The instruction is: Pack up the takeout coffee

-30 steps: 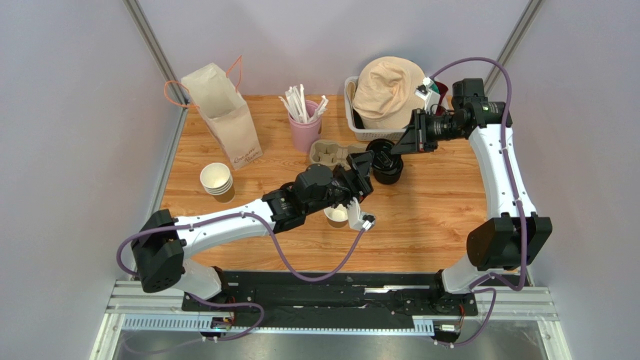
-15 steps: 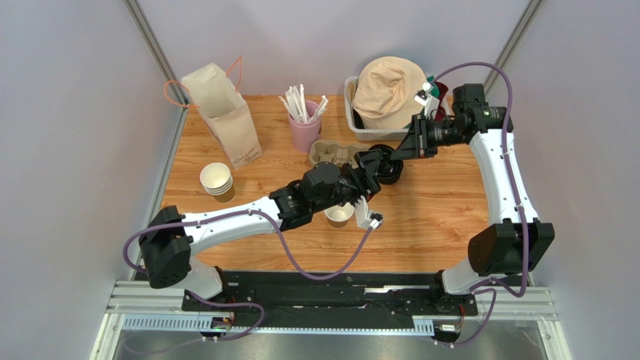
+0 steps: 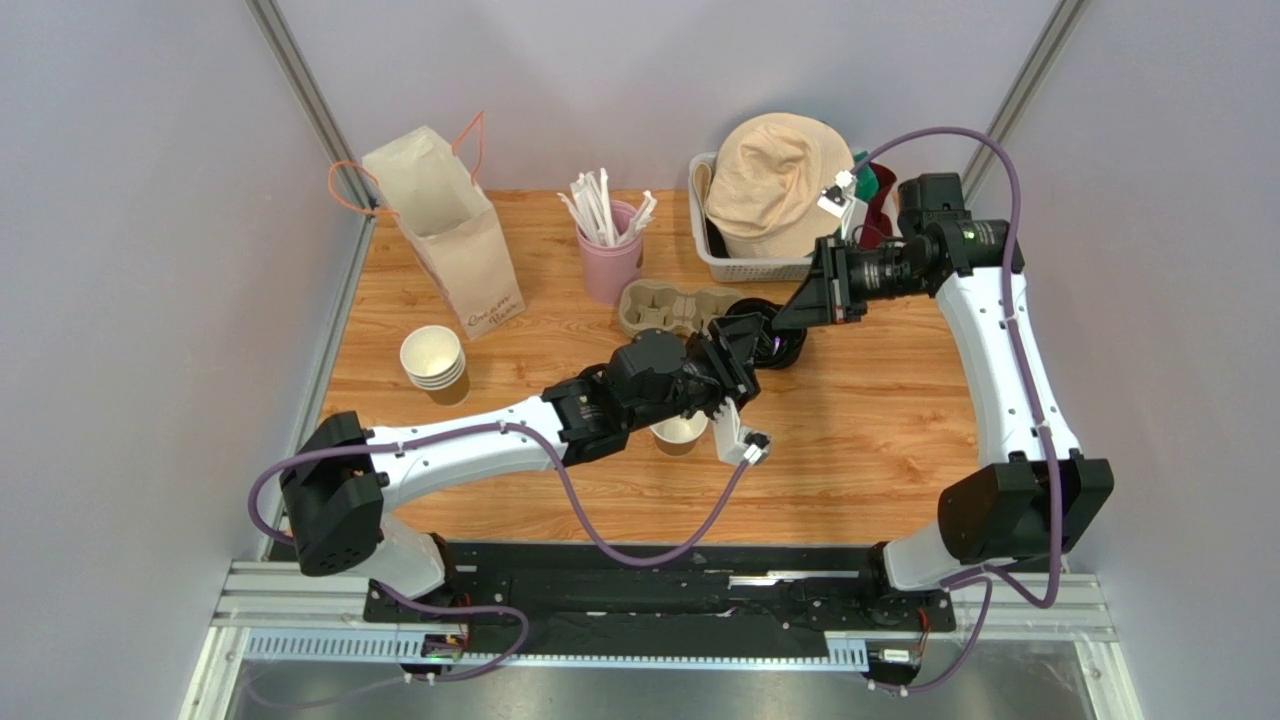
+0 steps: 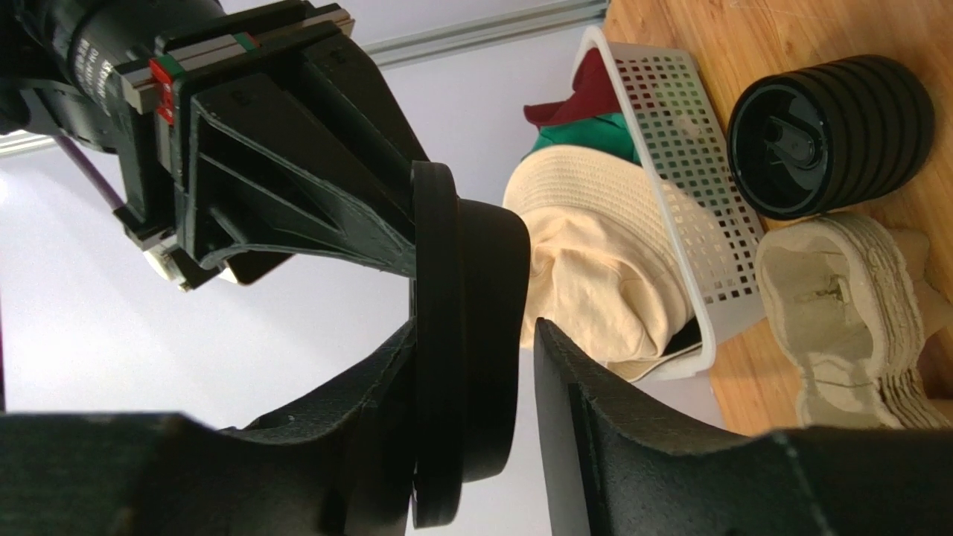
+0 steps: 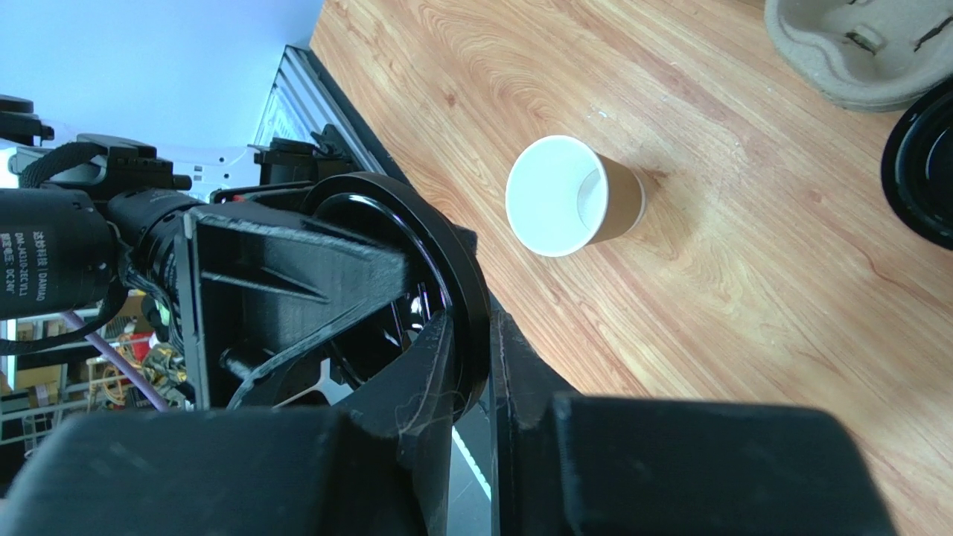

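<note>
The right gripper point(image 5: 475, 329) clenches the black lid point(image 4: 464, 335) by its rim. The left gripper point(image 4: 475, 333) has its jaws either side of the lid, grip impossible to tell. The lidless cup point(image 3: 678, 432) stands apart, toward the table's point(image 3: 887, 435) front edge.

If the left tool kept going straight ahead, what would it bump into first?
Probably the black lid that the right tool holds just ahead; that tool itself is right behind it.

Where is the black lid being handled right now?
In the left wrist view the black lid hangs mid-air at centre, pinched by the right gripper, the left gripper straddling it; the open cup stands on the table beneath the left arm.
</note>
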`<state>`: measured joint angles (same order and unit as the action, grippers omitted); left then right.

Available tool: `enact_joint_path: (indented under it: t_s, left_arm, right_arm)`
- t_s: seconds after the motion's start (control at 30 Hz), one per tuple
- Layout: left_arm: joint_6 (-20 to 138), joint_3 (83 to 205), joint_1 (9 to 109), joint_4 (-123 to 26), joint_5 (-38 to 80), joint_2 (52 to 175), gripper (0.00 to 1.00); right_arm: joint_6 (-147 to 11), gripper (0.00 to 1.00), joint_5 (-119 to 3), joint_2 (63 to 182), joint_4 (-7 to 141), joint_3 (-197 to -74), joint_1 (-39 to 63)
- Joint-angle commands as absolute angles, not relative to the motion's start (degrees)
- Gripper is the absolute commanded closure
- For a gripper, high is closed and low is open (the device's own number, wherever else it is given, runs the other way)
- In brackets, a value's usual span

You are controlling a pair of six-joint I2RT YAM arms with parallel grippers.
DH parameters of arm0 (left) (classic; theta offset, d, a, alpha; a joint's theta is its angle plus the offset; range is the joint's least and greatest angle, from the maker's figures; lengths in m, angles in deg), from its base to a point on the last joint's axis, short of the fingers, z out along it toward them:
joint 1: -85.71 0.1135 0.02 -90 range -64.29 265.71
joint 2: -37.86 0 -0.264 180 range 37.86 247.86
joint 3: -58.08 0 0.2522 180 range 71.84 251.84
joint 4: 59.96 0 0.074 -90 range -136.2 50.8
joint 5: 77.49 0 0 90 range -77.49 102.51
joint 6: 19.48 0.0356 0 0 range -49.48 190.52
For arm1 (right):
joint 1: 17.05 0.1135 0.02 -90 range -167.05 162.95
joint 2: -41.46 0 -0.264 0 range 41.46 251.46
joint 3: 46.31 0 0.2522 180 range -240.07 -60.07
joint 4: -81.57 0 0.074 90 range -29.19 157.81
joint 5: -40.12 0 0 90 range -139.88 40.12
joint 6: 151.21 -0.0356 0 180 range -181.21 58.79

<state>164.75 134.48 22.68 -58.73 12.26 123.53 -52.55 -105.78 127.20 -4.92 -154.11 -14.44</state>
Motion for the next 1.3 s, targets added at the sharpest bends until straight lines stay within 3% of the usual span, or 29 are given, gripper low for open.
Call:
enact_joint_path:
  t_s: [0.0, 0.07, 0.27, 0.4, 0.67, 1.0, 1.13, 1.27]
  left_arm:
    - [164.2, 136.5, 22.1, -59.4, 13.4, 124.0, 0.56]
    - [164.2, 136.6, 22.1, -59.4, 13.1, 123.9, 0.60]
    - [161.1, 138.7, 21.5, -56.1, 10.6, 123.3, 0.70]
    - [151.8, 147.1, 21.5, -37.9, 6.5, 123.2, 0.73]
    - [127.9, 161.5, 21.5, -12.2, 3.7, 121.4, 0.73]
    - [103.7, 169.7, 25.8, 3.4, 6.1, 120.6, 0.71]
    - [93.6, 180.3, 31.2, 10.4, 13.4, 124.9, 0.71]
    - [86.7, 183.3, 36.0, 10.5, 20.2, 126.7, 0.71]
  right_arm:
    - [-51.1, 0.88, -107.3, 125.0, -5.1, -153.5, -14.2]
    - [-50.8, 0.86, -107.2, 124.9, -5.2, -153.5, -14.2]
    - [-49.6, 0.54, -100.7, 123.6, -3.7, -156.7, -14.5]
    - [-47.9, 0.35, -95.7, 121.5, -1.8, -160.4, -17.7]
    - [-45.2, 0.16, -86.1, 111.7, 12.1, -154.0, -21.0]
    - [-45.7, 0.11, -85.9, 99.9, 25.5, -143.1, -20.7]
    - [-46.6, 0.10, -88.7, 99.0, 28.1, -139.9, -20.5]
    - [-47.8, 0.10, -89.9, 99.2, 31.3, -137.9, -18.2]
